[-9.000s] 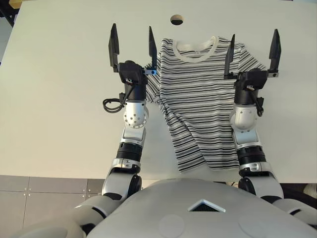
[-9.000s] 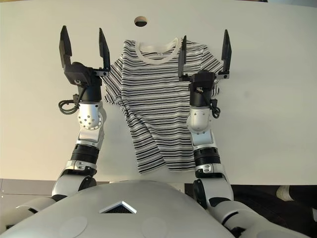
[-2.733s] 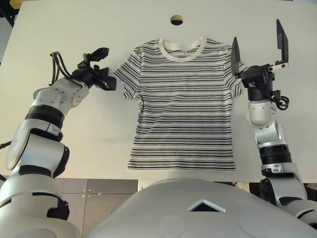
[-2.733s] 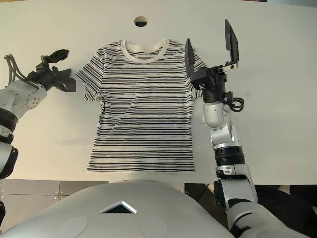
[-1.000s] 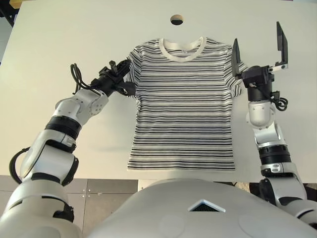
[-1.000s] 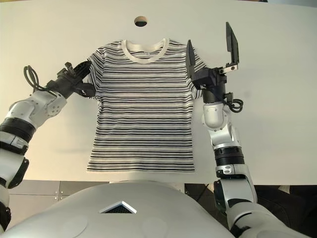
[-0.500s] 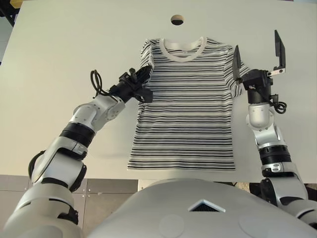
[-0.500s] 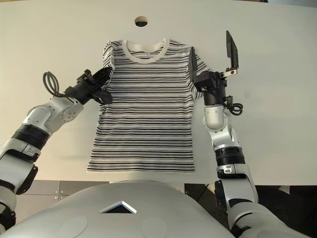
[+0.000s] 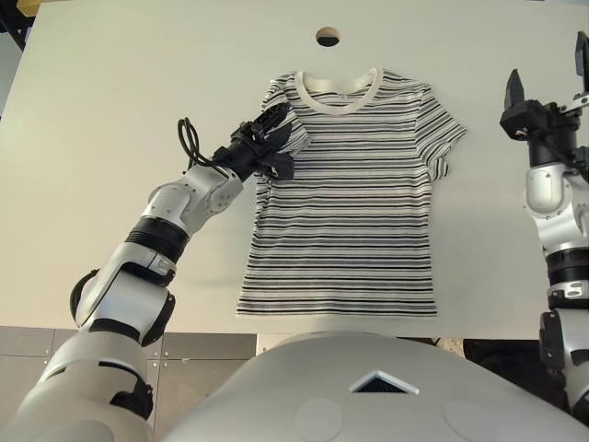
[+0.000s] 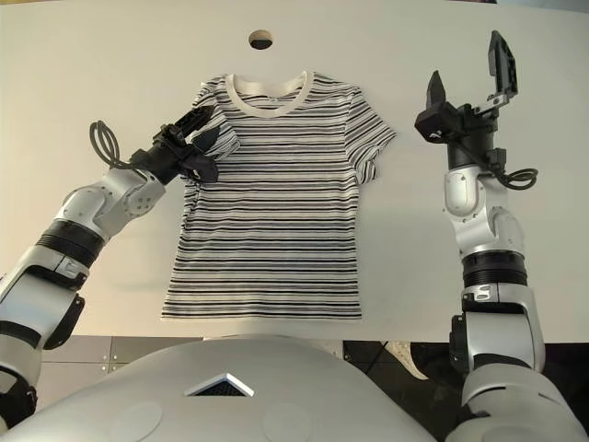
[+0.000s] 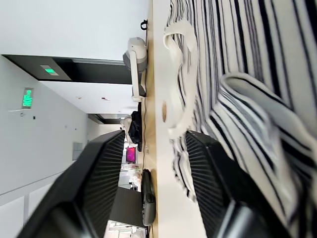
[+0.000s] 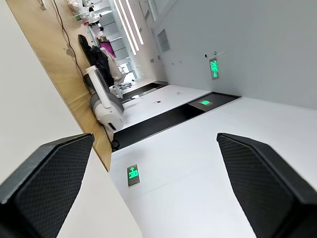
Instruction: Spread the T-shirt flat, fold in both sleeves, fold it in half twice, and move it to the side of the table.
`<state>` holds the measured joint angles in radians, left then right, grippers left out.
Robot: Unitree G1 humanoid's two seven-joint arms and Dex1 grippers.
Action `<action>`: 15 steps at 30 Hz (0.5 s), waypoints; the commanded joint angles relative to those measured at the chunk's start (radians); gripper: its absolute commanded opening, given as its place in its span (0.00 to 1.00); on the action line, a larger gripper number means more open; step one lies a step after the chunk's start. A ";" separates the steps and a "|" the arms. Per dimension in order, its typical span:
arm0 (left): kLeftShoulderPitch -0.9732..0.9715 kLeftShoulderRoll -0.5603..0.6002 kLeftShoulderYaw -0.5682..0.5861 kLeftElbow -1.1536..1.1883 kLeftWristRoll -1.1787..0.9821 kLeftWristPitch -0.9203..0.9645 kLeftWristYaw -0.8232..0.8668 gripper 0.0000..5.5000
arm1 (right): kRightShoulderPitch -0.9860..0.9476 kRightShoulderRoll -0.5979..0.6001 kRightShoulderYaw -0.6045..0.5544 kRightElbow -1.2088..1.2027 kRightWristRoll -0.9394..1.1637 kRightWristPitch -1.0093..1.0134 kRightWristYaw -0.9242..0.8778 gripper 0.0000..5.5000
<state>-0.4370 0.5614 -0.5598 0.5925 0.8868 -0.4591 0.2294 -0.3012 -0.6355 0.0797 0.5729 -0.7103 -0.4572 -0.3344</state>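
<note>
The striped T-shirt [image 9: 359,203] lies flat on the white table [image 9: 110,138], collar at the far side. Its left sleeve [image 10: 221,140] is turned in over the chest. My left gripper [image 9: 279,145] hovers low right at that folded sleeve, fingers apart; in the left wrist view the left gripper [image 11: 156,136] shows the collar and table between its fingers, with the sleeve fold [image 11: 262,124] beside one finger. The right sleeve [image 9: 440,133] lies spread out. My right gripper [image 9: 548,72] is raised and open over bare table, well right of that sleeve.
A round hole [image 9: 328,36] sits in the table just beyond the collar. The shirt's hem [image 9: 336,308] lies close to the table's near edge. Bare tabletop stretches to both sides of the shirt.
My left gripper carried the left sleeve inward over the chest. My right arm swung out to the right, away from the right sleeve.
</note>
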 commanded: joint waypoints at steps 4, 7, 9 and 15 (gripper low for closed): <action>0.080 0.019 0.122 -0.214 0.010 0.101 0.117 0.46 | -0.140 -0.105 0.229 0.252 -0.157 0.054 0.250 0.83; 0.109 0.014 0.128 -0.273 0.010 0.113 0.109 0.46 | -0.168 -0.089 0.295 0.316 -0.184 0.025 0.227 0.83; 0.130 0.017 0.136 -0.306 0.008 0.119 0.103 0.46 | -0.185 -0.083 0.333 0.329 -0.199 0.007 0.202 0.83; 0.182 0.021 0.198 -0.355 -0.011 0.146 0.134 0.46 | -0.189 -0.057 0.420 0.343 -0.214 -0.034 0.165 0.83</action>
<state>-0.2733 0.5763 -0.3891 0.2530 0.8855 -0.3230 0.3415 -0.5065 -0.7183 0.4519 0.8967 -0.8998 -0.4723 -0.1798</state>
